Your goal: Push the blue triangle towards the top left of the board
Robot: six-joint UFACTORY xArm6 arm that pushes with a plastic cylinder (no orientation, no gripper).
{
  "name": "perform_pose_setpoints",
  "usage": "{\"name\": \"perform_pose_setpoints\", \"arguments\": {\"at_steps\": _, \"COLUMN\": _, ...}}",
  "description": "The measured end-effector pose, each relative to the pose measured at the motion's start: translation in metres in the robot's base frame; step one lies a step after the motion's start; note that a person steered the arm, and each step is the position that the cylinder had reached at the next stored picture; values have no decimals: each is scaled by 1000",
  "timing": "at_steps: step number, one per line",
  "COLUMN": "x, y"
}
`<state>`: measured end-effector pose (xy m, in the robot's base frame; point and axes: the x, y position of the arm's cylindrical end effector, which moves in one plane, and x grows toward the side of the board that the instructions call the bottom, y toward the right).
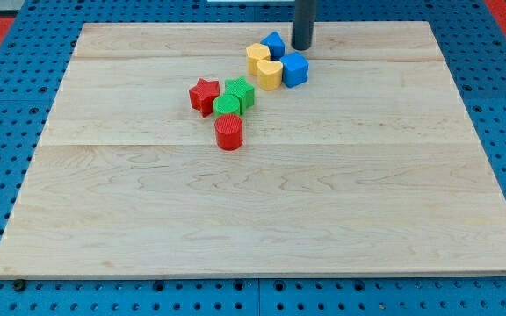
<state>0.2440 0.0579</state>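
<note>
Blue triangle sitting near the board's top edge, my tip standing just to its right.

The blue triangle (274, 43) is lying near the view's top, a little right of centre, touching the yellow block (257, 56) at its lower left. My tip (301, 47) is resting on the wooden board (262, 219) just beside the triangle's right side; being a plain dark rod, it is gripping nothing. The blue cube (295, 68) is sitting just below my tip, pressing against a second yellow block (269, 75). Further down-left, the red star (204, 95), green star (239, 92), green cylinder (227, 105) and red cylinder (228, 132) are clustering together.
</note>
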Motion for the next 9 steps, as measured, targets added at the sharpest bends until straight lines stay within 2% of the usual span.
{"name": "perform_pose_setpoints", "arguments": {"at_steps": 3, "x": 2, "y": -43}}
{"name": "perform_pose_setpoints", "arguments": {"at_steps": 5, "x": 5, "y": -129}}
{"name": "perform_pose_setpoints", "arguments": {"at_steps": 6, "x": 25, "y": -99}}
{"name": "perform_pose_setpoints", "arguments": {"at_steps": 7, "x": 34, "y": -149}}
{"name": "perform_pose_setpoints", "arguments": {"at_steps": 8, "x": 21, "y": -190}}
{"name": "perform_pose_setpoints", "arguments": {"at_steps": 9, "x": 1, "y": -181}}
